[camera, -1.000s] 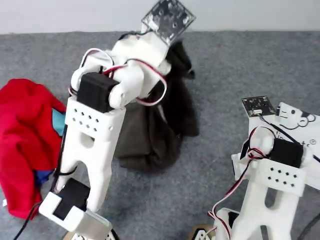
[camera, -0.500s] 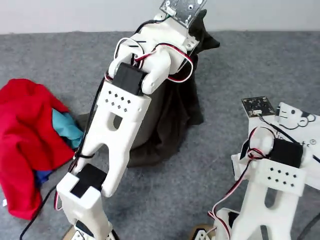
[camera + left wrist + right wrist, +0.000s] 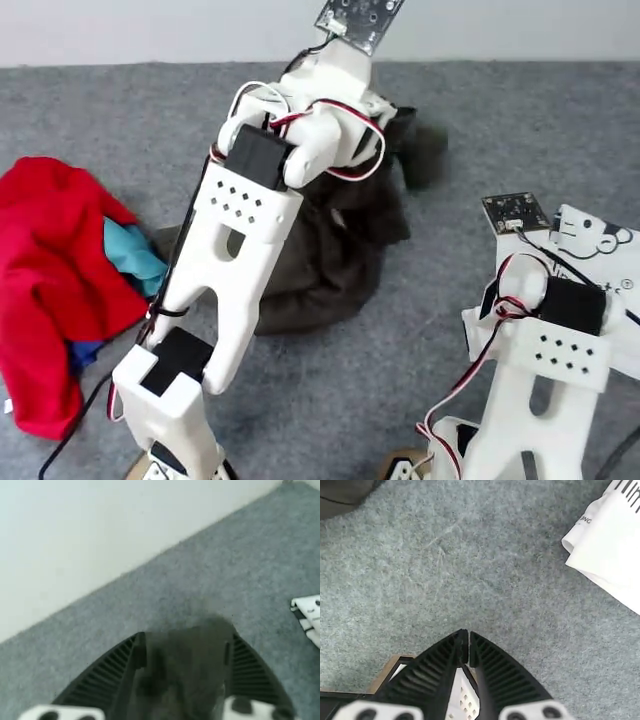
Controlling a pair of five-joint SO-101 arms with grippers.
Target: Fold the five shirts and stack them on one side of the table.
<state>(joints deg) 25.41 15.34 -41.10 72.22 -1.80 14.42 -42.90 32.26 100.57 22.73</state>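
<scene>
A dark grey shirt (image 3: 330,250) lies crumpled mid-table, one end dropping at the back (image 3: 418,150). My left arm (image 3: 250,200) stretches over it toward the back wall. In the left wrist view my left gripper (image 3: 185,635) is open, its fingers (image 3: 115,670) wide apart with blurred dark shirt cloth (image 3: 190,670) between them. A red shirt (image 3: 45,270) lies heaped at the left, with a teal shirt (image 3: 135,255) and a blue bit (image 3: 85,352) under it. A white printed shirt (image 3: 600,240) (image 3: 605,545) lies at the right. My right gripper (image 3: 469,632) is shut, empty, over bare carpet.
The grey carpet (image 3: 500,130) covers the table up to the pale wall (image 3: 100,540) at the back. The right arm (image 3: 540,340) stands at the near right beside the white shirt. A wooden base edge (image 3: 395,667) shows under the right gripper.
The left arm swung right and back, holding the dark shirt's end high. Now that end is dropping toward the carpet at the back right. The right arm kept still.
</scene>
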